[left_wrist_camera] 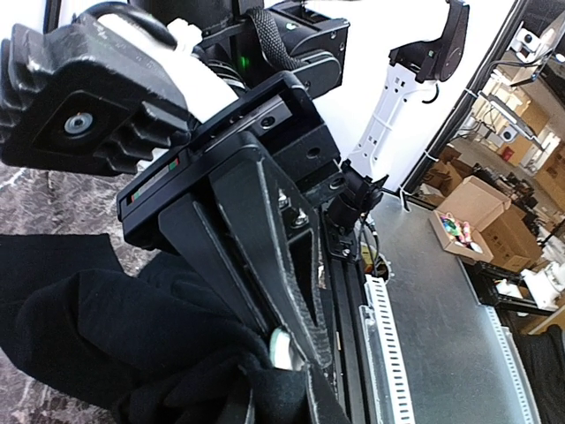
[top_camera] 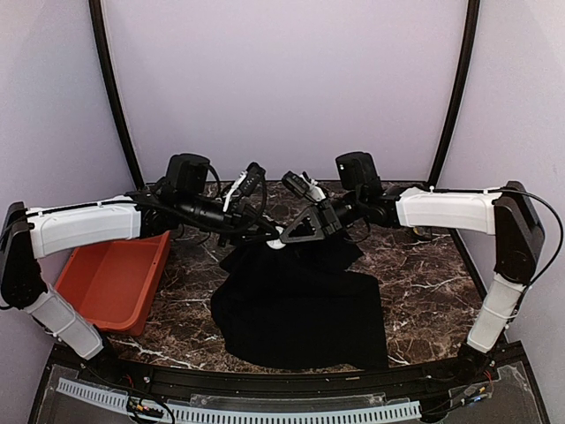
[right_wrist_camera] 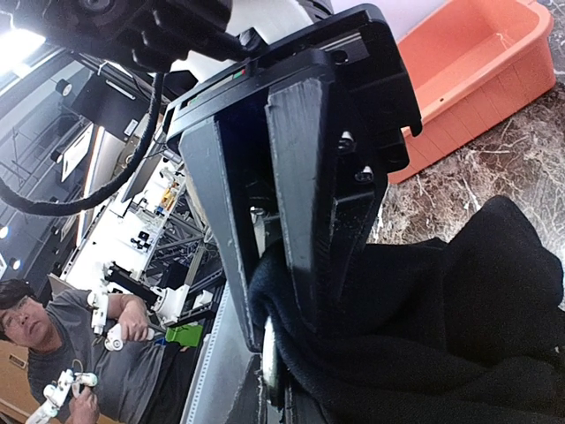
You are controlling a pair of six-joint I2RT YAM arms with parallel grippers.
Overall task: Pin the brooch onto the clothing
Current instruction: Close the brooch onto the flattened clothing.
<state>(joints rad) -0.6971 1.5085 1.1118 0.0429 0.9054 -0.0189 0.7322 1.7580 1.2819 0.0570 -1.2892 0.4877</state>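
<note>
The black clothing [top_camera: 300, 309] lies on the marble table, with its top edge lifted to where both grippers meet. My left gripper [top_camera: 267, 233] is shut on the brooch, a small pale disc pressed against the cloth. My right gripper [top_camera: 292, 235] faces it tip to tip. It is shut on a fold of the raised fabric. The brooch shows edge-on in the left wrist view [left_wrist_camera: 282, 347] and in the right wrist view [right_wrist_camera: 269, 362]. Bunched black fabric [left_wrist_camera: 106, 336] hides most of it. The starburst print is out of view.
An orange bin [top_camera: 115, 274] stands at the left of the table, also in the right wrist view [right_wrist_camera: 477, 62]. A slotted white cable duct [top_camera: 265, 412] runs along the near edge. A person stands beyond the table [right_wrist_camera: 35, 336].
</note>
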